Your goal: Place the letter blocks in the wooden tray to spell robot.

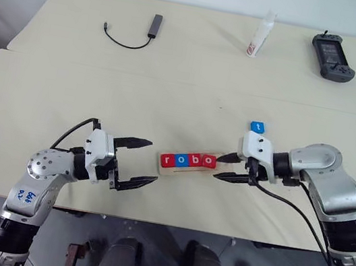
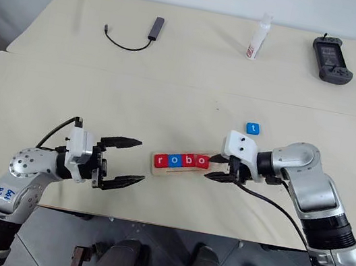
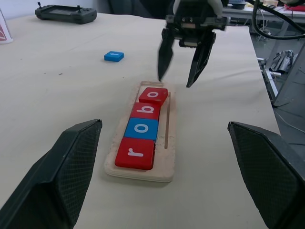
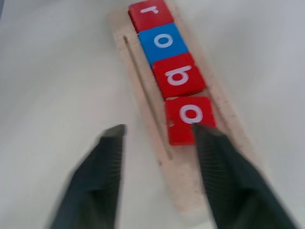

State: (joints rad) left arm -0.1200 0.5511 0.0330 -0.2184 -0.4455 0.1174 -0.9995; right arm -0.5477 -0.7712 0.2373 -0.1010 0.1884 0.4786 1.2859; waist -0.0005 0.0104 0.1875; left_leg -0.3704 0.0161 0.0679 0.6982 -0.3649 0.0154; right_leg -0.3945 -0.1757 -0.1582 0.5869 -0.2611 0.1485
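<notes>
- Wooden tray (image 1: 186, 167): lies at lower centre of the left eye view on the pale surface (image 1: 169, 104), between the two grippers. Four letter blocks sit in it reading r, o, b, o — red, blue, red, red.
- The fourth block, the red o (image 3: 153, 95), sits slightly askew at the tray's end in the left wrist view; one slot remains free beyond it.
- Blue t block (image 2: 252, 128): lies loose on the surface at centre right of the right eye view, just above the right arm and well apart from the tray.
- Right gripper (image 1: 232, 167): fingers parted and empty, tips at the tray's right end. In the right wrist view one finger overlaps the corner of the red o; whether it touches, I cannot tell.
- Left gripper (image 1: 140, 162): jaws spread wide, empty, hovering left of the tray.
- Handling judgement: the blocks look small, rigid and light — smooth faces, likely to skate if nudged. The t is best pinched across two opposite side edges, fingers straddling it from above.
- The tray also appears light and could shift under a sideways push.
- Other items at the top of the frame: a USB hub with cable (image 1: 153, 26), a white bottle (image 1: 261, 34), a black controller (image 1: 332, 56).
</notes>
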